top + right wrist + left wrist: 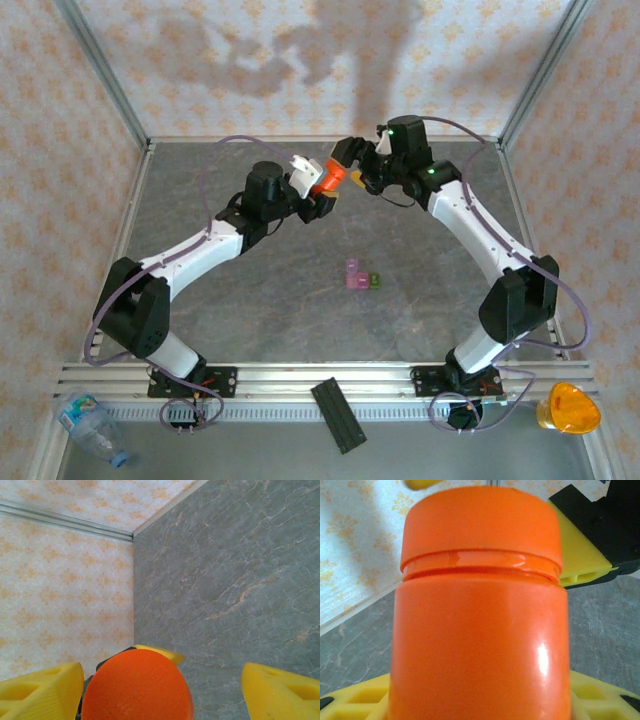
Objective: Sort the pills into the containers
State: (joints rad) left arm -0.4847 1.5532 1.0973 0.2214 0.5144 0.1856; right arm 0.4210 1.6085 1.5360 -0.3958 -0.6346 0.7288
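Note:
An orange cylindrical bottle [328, 180] with its orange cap [480, 522] on is held above the back of the table, and my left gripper [312, 187] is shut on its body. In the left wrist view the bottle [480, 645] stands between my yellow fingers [355, 702]. My right gripper [350, 165] is open around the cap [137, 687]; its fingers [42, 692] stand wide, with a clear gap on the right side. The containers [357, 277], a pink-purple box joined to a smaller green one [373, 282], rest mid-table, apart from both grippers. The pills are out of view.
Patterned walls and metal posts enclose the grey marble table [250, 300]. On the near ledge lie a clear plastic bottle [90, 420], a black strip [340, 415] and an orange-yellow object [568, 408].

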